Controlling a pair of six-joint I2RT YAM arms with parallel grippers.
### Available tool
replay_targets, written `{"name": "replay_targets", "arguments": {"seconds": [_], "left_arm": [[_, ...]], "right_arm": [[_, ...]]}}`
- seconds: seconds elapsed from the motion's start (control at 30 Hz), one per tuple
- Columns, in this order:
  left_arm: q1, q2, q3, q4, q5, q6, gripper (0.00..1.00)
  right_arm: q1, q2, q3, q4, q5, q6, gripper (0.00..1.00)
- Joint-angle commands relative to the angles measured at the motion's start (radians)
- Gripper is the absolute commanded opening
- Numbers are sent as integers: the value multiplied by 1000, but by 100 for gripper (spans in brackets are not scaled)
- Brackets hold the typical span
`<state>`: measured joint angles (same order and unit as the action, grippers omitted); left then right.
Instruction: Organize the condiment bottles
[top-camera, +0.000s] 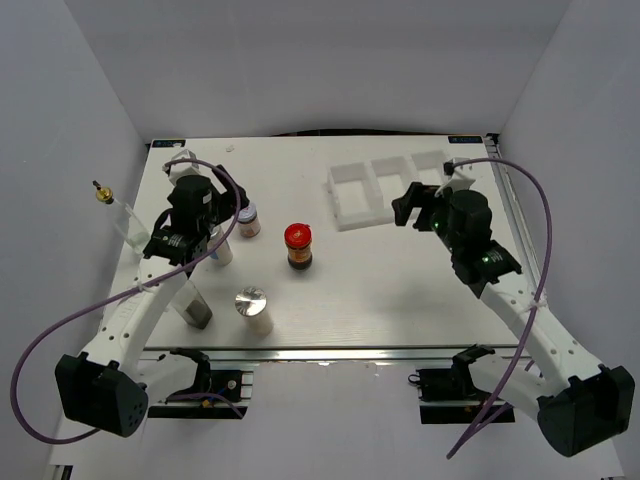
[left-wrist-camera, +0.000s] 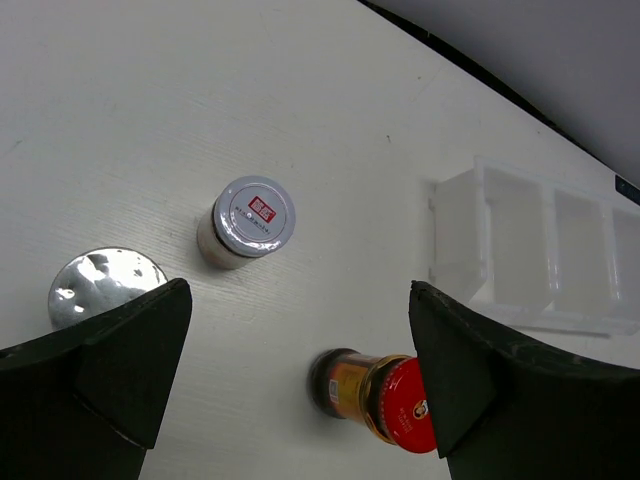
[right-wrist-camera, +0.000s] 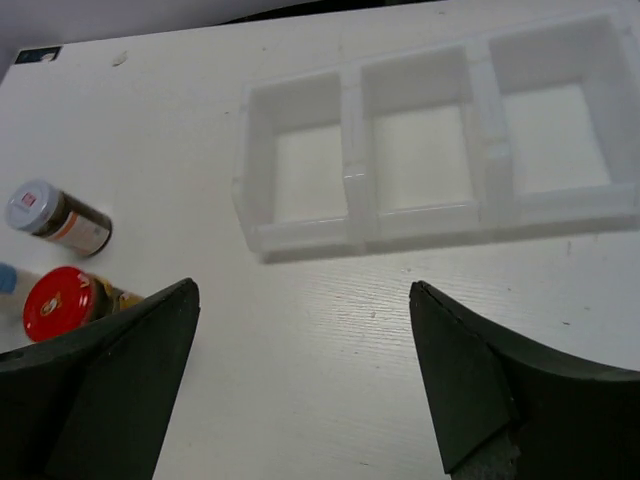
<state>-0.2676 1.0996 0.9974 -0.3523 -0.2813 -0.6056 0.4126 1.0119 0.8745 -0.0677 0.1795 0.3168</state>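
Plainly, nothing is gripped yet. On the white table (top-camera: 400, 300) the three-compartment tray (right-wrist-camera: 355, 180) sits at the far right with every cell bare, and the condiment bottles stand loose to its left. The left gripper (left-wrist-camera: 290, 370) hangs over them, spread wide and empty; the right gripper (right-wrist-camera: 300, 370), equally wide and empty, faces the tray's near wall. The step in hand looks like a first pick, best made by the right arm: come straight down over one upright bottle, centre the jaws on the body below the cap, close gently, and lift vertically so neighbours stay standing. The table is matte with a faint grain. The tray is smooth moulded plastic with thin walls and square cells. The silver-capped bottle (top-camera: 253, 308) is a pale cylinder under a mirror-bright lid. The red-capped jar (top-camera: 299, 245) is dark, glossy and squat, well apart from the short pale-lidded jar (left-wrist-camera: 250, 220), whose flat lid carries a printed label. The slim gold-capped bottle (top-camera: 120, 215) near the left edge and its dark-bottomed twin (top-camera: 195, 305) look narrow and likely tippy.
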Motion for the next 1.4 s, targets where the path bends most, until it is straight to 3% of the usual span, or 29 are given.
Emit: {"name": "replay_targets", "arguments": {"seconds": [0.0,0.1,0.17,0.2,0.37,0.5,0.77,0.9,1.0,1.03,1.1,1.13,1.17,1.37], "left_arm": [[-15,-9,9,-39,-24,-17,98],[-19,2,7,-45,-15,-20,98],[-24,6,3,-40,-25,-23,98],[-24,12,3,-39,-30,-23,98],[-27,39,27,-98,-77,-19,98],[-28,46,41,-123,-116,-19,98],[-30,33,30,-123,-133,-11,98],[-30,26,20,-109,-127,-11,98],[-30,29,12,-102,-128,-14,98],[-30,29,12,-99,-127,-16,98],[-30,31,3,-93,-125,-14,98],[-32,32,-2,-85,-125,-13,98],[-30,36,-3,-82,-124,-11,98],[-30,60,10,-82,-98,1,98]], "right_arm": [[0,-56,-78,152,-171,-73,89],[0,-93,-140,279,-435,-145,89],[12,-43,-149,324,-617,-159,89],[34,21,-135,318,-638,-189,89],[296,247,27,244,-401,-360,89],[342,437,138,223,-370,-358,89],[425,651,282,209,-215,-384,89],[437,732,339,250,-255,-397,89],[437,795,388,267,-262,-403,75],[437,804,397,261,-267,-400,59],[439,800,391,298,-271,-381,40],[439,788,364,322,-272,-377,24],[437,759,353,345,-267,-375,17],[417,653,376,365,-111,-387,4]]}}
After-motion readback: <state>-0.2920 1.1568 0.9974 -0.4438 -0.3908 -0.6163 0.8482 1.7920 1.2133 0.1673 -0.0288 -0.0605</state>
